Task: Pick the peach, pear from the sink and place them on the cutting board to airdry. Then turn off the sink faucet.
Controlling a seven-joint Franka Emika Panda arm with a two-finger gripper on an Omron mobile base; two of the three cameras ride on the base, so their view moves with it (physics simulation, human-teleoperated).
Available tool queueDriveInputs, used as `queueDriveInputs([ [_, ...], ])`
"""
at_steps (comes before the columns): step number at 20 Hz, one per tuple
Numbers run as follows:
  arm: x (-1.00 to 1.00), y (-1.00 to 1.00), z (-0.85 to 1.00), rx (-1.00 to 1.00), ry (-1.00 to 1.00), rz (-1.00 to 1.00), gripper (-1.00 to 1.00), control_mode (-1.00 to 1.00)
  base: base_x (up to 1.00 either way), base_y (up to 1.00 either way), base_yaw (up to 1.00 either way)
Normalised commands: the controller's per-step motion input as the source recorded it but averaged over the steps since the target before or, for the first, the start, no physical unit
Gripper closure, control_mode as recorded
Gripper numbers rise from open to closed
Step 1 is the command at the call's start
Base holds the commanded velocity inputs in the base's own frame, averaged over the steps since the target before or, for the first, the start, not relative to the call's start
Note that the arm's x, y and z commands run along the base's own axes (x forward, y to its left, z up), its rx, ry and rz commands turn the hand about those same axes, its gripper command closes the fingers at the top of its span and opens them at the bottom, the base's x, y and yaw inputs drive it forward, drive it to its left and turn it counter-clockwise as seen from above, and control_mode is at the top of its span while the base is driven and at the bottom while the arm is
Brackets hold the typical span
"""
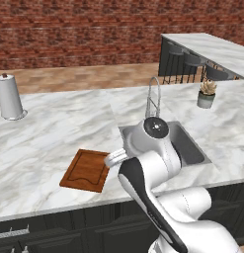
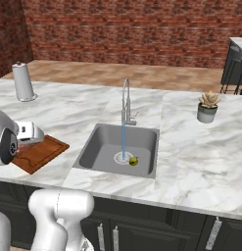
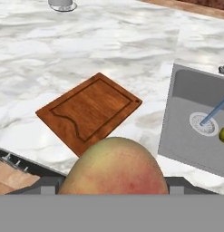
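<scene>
Hand view: pincer (image 3: 113, 192) is gripping the peach (image 3: 114, 166) above the bench (image 3: 109, 41), near the cutting board (image 3: 90, 111). Pear (image 2: 133, 160) is lying beside the drain in the sink (image 2: 100, 142); faucet (image 2: 125, 100) is running.

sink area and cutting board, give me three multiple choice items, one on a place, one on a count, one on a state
1. Where is the pear?
A. on the cutting board
B. in the sink beside the drain
C. next to the potted plant

2. How many fruits lie on the cutting board?
A. none
B. one
C. two

3. What is the state of the sink faucet?
A. running
B. off
C. lying flat on the counter

Answers:
1 B, the right base view shows the yellow-green fruit on the floor of the sink, just right of the drain.
2 A, the hand view shows bare wood; the peach is held in the tool above the counter.
3 A, a blue stream falls from the spout to the drain.
</scene>
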Motion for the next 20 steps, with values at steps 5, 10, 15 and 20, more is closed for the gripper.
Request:
queueDriveInputs([
  [5,0.17,0.0,-0.06,0.01,0.0,0.0,1.0,-1.0,0.0,0.0,0.0],
  [10,0.25,0.0,-0.07,0.07,0.01,0.0,1.0,-1.0,0.0,0.0,0.0],
  [15,0.18,0.11,-0.12,0.08,0.01,0.0,1.0,-1.0,0.0,0.0,0.0],
  [20,0.0,0.29,-0.17,0.02,0.0,0.0,1.0,-1.0,0.0,0.0,0.0],
])
